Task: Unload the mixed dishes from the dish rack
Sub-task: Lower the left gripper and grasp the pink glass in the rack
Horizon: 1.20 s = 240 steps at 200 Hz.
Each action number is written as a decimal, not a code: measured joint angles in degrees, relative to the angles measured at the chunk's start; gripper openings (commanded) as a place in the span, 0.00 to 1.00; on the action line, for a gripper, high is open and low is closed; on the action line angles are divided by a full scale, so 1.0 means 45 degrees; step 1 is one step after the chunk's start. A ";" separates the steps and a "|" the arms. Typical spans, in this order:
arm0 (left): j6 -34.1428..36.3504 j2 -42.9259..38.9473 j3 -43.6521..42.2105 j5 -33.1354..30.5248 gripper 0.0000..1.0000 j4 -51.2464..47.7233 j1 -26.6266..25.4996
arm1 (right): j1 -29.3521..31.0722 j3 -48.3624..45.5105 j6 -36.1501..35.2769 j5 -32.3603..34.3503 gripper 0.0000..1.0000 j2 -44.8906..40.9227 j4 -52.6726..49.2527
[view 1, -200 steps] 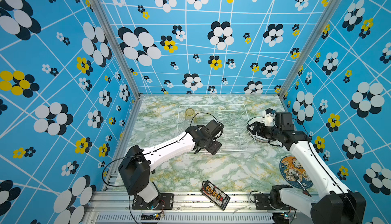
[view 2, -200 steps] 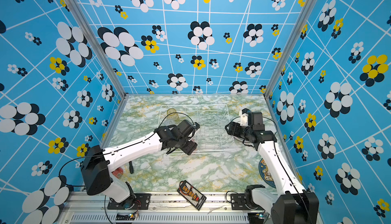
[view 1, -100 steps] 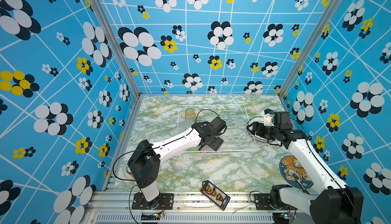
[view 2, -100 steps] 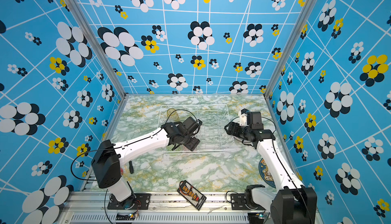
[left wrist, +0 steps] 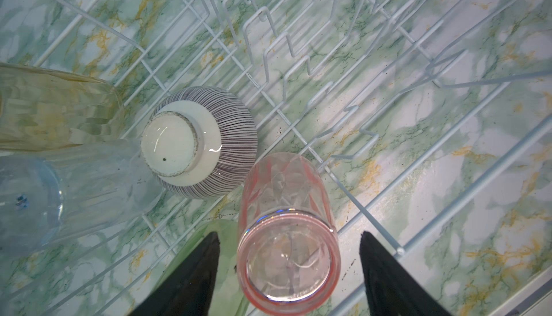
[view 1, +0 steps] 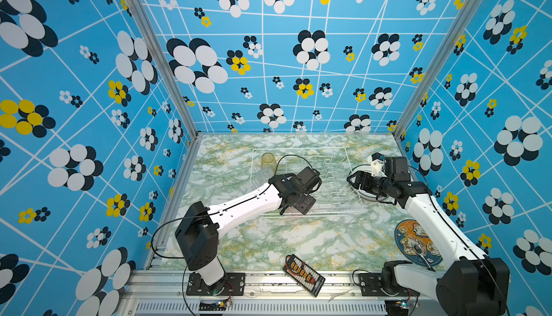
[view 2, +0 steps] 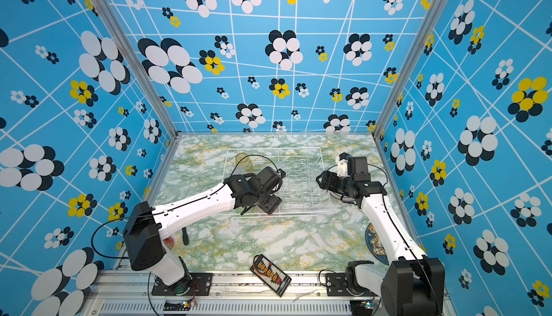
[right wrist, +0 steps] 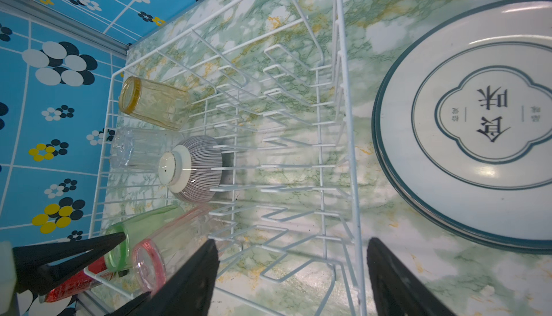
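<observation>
The marbled tabletop (view 1: 298,240) carries the white wire dish rack (right wrist: 286,138), whose upright plate prongs stand bare. The plates (right wrist: 466,120) lie stacked flat on the tabletop just beside the rack's side wall, so I judge that part of the unloading done.

The right tool (right wrist: 291,241) hangs over that same wall, spread and empty, probably parked out of the other arm's way. The left tool (left wrist: 288,234) is released too. Its fingers straddle the pink tumbler (left wrist: 283,186) with a gap on both sides (lined up for a grip across the glass, by the look of it).

All four tumblers stand on end in the rack's open section. The green tumbler (right wrist: 131,240) is right against the pink one, with the clear tumbler (right wrist: 140,150) and the yellow tumbler (right wrist: 155,102) further along. The striped bowl (left wrist: 203,141) sits upside down among them, foot up, as if to drain. A red can (right wrist: 74,284) lies outside the rack, and its label is too blurred to read.

The top plate bears two large characters, 食味, inside a teal frame. The small ones beside them cannot be made out.
</observation>
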 measured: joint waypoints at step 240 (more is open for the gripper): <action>-0.0447 0.1282 -0.0515 0.0913 0.76 0.0277 0.0753 | 0.0000 -0.0214 0.0097 -0.0039 0.82 -0.0029 0.0117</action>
